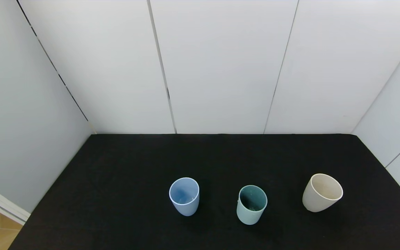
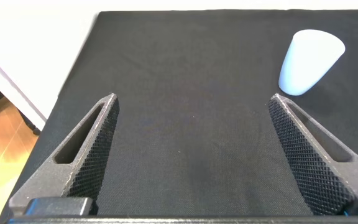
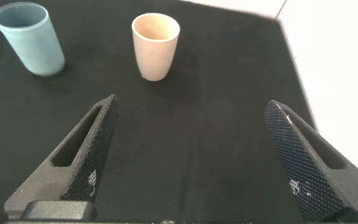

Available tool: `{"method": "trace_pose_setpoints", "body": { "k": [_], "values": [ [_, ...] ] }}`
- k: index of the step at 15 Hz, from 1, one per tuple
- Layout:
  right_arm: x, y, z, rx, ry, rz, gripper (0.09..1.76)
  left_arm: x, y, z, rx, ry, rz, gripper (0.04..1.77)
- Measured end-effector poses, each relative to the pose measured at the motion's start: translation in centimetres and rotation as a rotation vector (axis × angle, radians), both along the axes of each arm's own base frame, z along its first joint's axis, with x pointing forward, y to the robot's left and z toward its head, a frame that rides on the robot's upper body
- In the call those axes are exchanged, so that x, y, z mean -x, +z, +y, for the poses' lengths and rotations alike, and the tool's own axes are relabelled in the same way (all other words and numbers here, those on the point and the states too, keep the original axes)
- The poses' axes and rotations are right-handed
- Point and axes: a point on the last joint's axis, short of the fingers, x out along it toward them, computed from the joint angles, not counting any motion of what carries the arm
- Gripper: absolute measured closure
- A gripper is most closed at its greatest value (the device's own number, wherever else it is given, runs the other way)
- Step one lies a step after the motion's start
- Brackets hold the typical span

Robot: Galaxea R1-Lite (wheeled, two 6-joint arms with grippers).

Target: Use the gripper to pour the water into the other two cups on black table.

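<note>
Three cups upright in row near front of black table [image 1: 116, 166]: light blue cup [image 1: 184, 196] on robot's left, mint-green cup [image 1: 251, 204] in middle, cream-beige cup [image 1: 322, 192] on right, all well apart. Left gripper [image 2: 192, 106] well above table, fingers spread wide, nothing between them; light blue cup ahead, off to one side. Right gripper [image 3: 191, 109] likewise spread, empty; cream-beige cup [image 3: 156, 46] ahead, mint-green cup [image 3: 30, 37] farther off. Water not discernible.
</note>
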Motion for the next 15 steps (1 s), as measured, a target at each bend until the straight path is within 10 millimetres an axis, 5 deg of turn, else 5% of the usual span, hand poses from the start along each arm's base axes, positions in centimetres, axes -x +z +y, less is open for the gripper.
{"method": "trace_pose_setpoints", "body": {
  "k": [15],
  "values": [
    [-0.11,-0.37,-0.12,-0.103,-0.052,0.006,0.14,0.00,0.00,0.00,0.000,0.000,0.000,0.09]
  ]
}}
